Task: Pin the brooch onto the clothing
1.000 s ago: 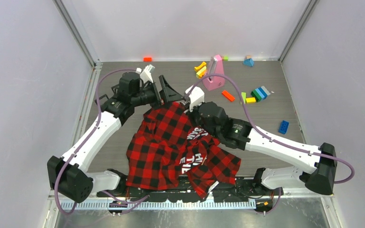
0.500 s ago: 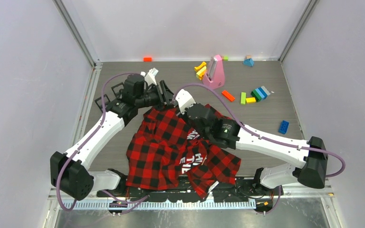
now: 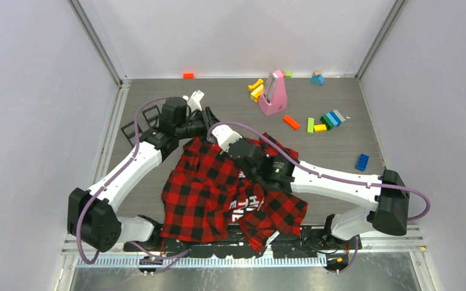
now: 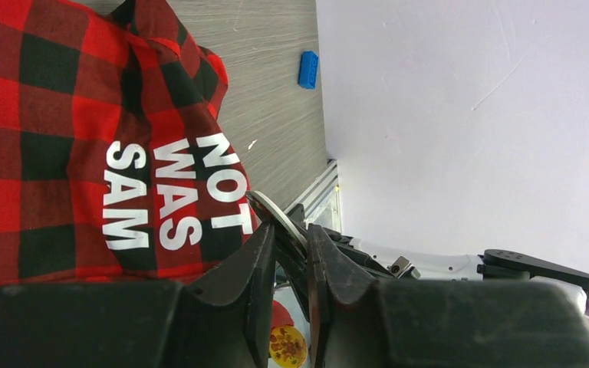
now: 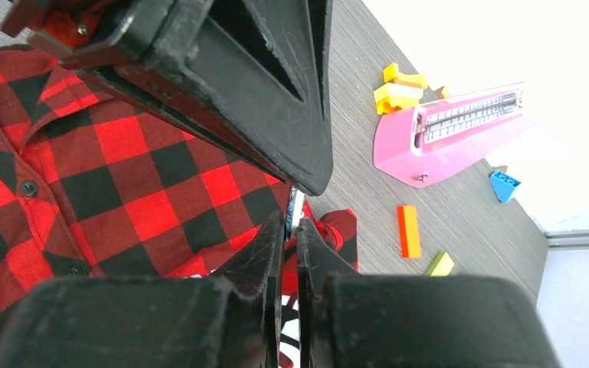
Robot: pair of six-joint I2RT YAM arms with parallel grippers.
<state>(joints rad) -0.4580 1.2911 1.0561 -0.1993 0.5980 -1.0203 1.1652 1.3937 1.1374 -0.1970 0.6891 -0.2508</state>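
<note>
A large red-and-black buffalo-check flannel shirt lies crumpled across the middle of the grey wood-grain tabletop. Its lower hem reaches the near edge between the two arm bases, and its collar end points toward the far side. White block lettering on it reads "NOT WAS SAM" in the left wrist view, and the right arm crosses above the shirt's upper right part.

Both arms meet just above the collar end. The black left fingers are drawn nearly together. A thin round brooch with a silvery rim sits at their tips and runs into the slit between them, but I cannot tell whether they actually pinch it. The right fingers are clenched on the same brooch, which shows there only as a pale sliver, edge-on, between their tips. The left arm's black finger comes down to it from above.

A small blue toy brick lies on bare tabletop beyond the shirt. A pink wedge-shaped plastic piece with a ruled strip stands farther off, with an orange bar-shaped brick lying near it
</note>
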